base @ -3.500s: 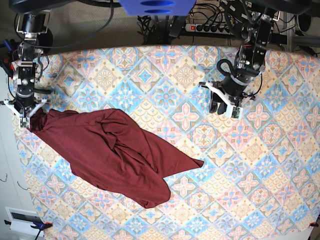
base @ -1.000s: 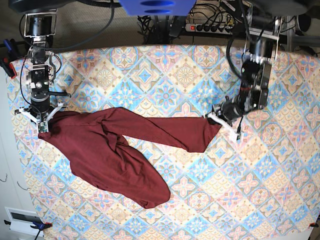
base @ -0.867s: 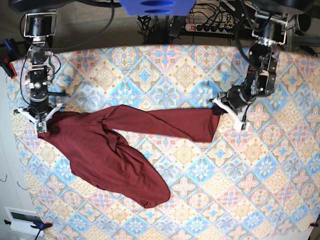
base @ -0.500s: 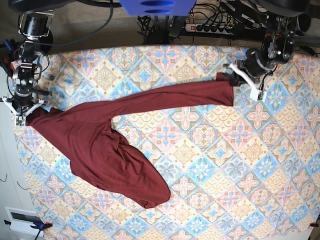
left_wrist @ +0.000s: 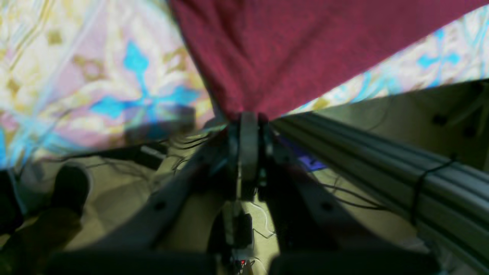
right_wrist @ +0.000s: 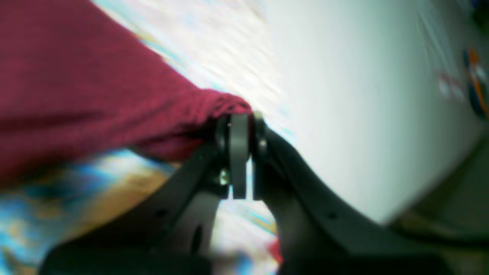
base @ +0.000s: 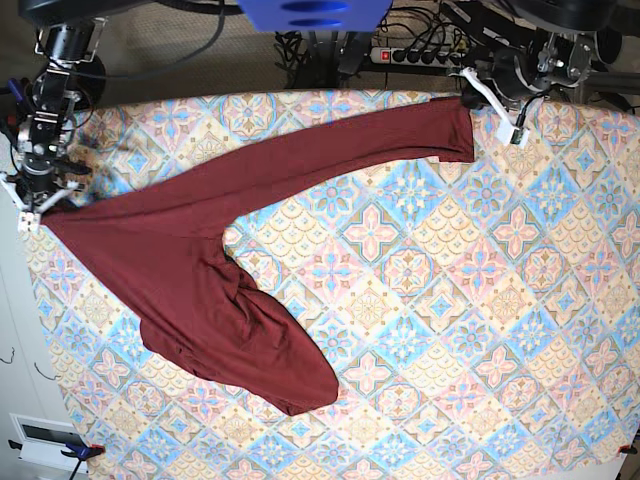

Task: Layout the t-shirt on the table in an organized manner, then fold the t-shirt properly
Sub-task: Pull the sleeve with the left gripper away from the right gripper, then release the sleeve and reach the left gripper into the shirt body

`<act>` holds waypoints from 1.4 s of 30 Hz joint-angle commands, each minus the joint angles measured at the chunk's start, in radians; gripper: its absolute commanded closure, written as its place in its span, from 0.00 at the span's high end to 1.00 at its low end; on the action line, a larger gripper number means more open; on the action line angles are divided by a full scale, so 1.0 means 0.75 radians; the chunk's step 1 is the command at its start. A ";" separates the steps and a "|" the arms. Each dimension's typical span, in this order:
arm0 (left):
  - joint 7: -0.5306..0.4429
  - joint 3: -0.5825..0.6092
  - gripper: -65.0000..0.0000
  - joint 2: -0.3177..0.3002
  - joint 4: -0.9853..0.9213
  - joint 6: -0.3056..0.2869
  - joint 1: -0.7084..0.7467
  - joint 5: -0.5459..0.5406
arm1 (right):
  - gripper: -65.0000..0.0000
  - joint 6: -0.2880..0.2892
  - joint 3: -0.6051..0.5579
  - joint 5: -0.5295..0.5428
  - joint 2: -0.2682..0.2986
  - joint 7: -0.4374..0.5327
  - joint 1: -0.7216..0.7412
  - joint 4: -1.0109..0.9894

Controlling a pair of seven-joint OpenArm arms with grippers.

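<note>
The dark red t-shirt (base: 200, 270) lies on the patterned table (base: 480, 300), drawn out in a long band from the left edge to the far right, its bulk bunched at the lower left. My left gripper (base: 470, 92) is shut on the shirt's far-right corner near the table's back edge; the left wrist view shows the t-shirt (left_wrist: 290, 49) pinched at the left gripper (left_wrist: 248, 118). My right gripper (base: 38, 205) is shut on the opposite corner at the table's left edge. The right wrist view shows the t-shirt (right_wrist: 76, 88) bunched in the right gripper (right_wrist: 238, 122).
A power strip (base: 420, 55) and cables lie behind the table's far edge. A metal rail (left_wrist: 382, 160) runs beside the left gripper beyond that edge. A white surface (base: 12, 330) borders the table's left side, with a clamp (base: 75, 450) at the near-left corner.
The left gripper has pulled its corner of the shirt farther up and back toward the far edge. The right gripper shifted slightly left. The band between them is stretched longer.
</note>
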 commanded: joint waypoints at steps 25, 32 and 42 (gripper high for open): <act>0.126 -0.038 0.37 -0.047 0.047 -0.004 -0.054 -0.116 | 0.02 -0.021 0.032 -0.009 0.034 0.025 0.011 0.030; 0.044 -0.230 0.37 0.039 0.049 -0.004 -0.165 -0.165 | 0.08 -0.021 0.032 -0.009 0.034 0.025 -0.018 0.040; 0.083 -0.202 0.37 0.197 -0.133 -0.002 -0.594 -0.247 | 0.36 -0.029 0.104 -0.011 -0.002 0.000 -0.129 0.134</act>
